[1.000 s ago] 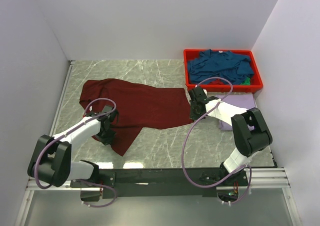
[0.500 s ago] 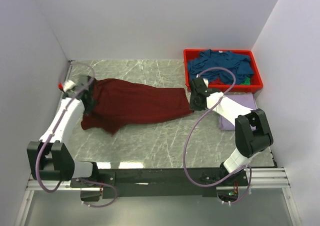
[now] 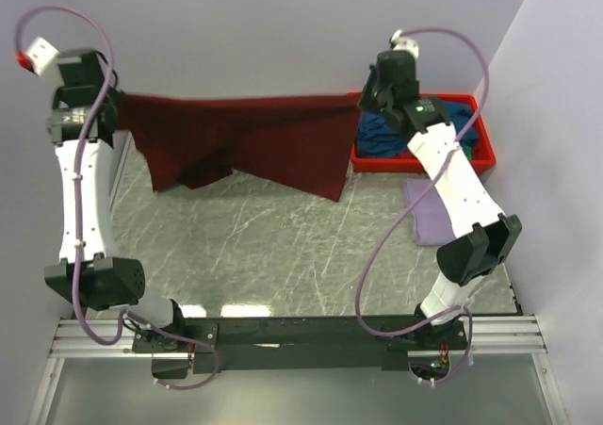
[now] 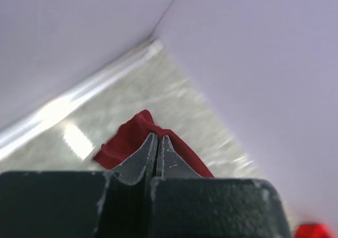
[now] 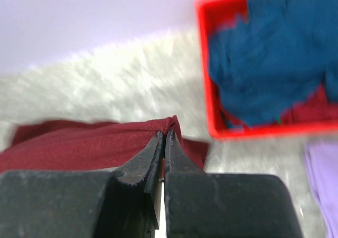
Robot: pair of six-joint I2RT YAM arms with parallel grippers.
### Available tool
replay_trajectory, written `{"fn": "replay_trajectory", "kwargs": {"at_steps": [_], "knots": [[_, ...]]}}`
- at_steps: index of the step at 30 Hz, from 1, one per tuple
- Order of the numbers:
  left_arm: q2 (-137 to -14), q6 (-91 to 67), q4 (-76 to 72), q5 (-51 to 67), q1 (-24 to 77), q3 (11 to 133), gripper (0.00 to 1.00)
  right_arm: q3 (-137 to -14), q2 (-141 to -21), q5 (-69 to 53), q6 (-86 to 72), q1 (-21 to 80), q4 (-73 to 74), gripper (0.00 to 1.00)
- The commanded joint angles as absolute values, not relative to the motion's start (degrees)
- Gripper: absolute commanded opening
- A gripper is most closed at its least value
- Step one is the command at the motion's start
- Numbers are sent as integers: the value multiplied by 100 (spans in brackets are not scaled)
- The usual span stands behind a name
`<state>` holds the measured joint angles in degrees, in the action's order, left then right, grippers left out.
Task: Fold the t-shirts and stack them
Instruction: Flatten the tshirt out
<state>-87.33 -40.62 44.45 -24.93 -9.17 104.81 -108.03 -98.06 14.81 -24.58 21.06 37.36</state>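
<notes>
The dark maroon t-shirt (image 3: 254, 138) hangs stretched in the air between both raised arms, its lower edge drooping toward the table. My left gripper (image 3: 115, 105) is shut on its left corner; in the left wrist view the gripper (image 4: 157, 137) pinches red cloth (image 4: 129, 137). My right gripper (image 3: 363, 105) is shut on its right corner; in the right wrist view the gripper (image 5: 165, 135) pinches the maroon cloth (image 5: 84, 145). Teal-blue shirts (image 3: 443, 123) lie in the bin. A pale lavender shirt (image 3: 429, 208) lies on the table at the right.
The red plastic bin (image 3: 471, 161) stands at the back right; it also shows in the right wrist view (image 5: 208, 90). White walls close in the left, back and right sides. The marble tabletop (image 3: 283, 246) lies below the hanging shirt.
Both arms have risen high from the table, lifting the maroon shirt off the surface and spreading it out between them. The left gripper moved from the shirt's left end upward to the back-left corner.
</notes>
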Motion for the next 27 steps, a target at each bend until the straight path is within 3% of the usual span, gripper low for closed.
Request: {"fn": "replay_trajectory", "kwargs": {"at_steps": [1,15,22,27], "knots": [[-8298,-3508,3999,-2417,-1125,11468,0,-11600,-9440,1610,-1996,1986,3815,0],[-6874,-1935,3946,-2971,-1134,13508,0,-10310,-6146,1099,-985,1978,3129,0],[-6732,-1617,3815,-2549,-1072,13737,0,-10415,-5915,1318,-800,1986,3357,0],[-6943,-1617,3613,-1592,-1055,12957,1,-10354,-6196,1555,-809,1978,3629,0]]}}
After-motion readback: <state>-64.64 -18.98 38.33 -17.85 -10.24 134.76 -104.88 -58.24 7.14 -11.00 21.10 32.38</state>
